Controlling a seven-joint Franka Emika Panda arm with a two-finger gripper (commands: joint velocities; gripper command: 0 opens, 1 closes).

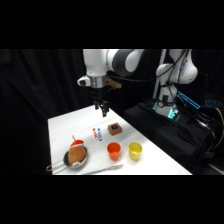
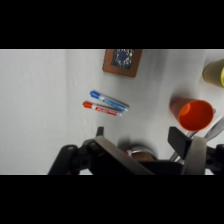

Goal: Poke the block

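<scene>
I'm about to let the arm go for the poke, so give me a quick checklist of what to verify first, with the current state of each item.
1. Block in sight in both views: ok; in the wrist view it sits at the top edge.
2. Gripper clear of the block: ok, it hangs above the table with open space below.
3. Block free-standing: ok, apart from the two markers and the orange cup.
4. Path down to the block clear: ok, nothing lies between them.
5. Gripper directly over the block: not ok, it is offset toward the markers.
6. Fingers closed for poking: not ok, they are open.
</scene>
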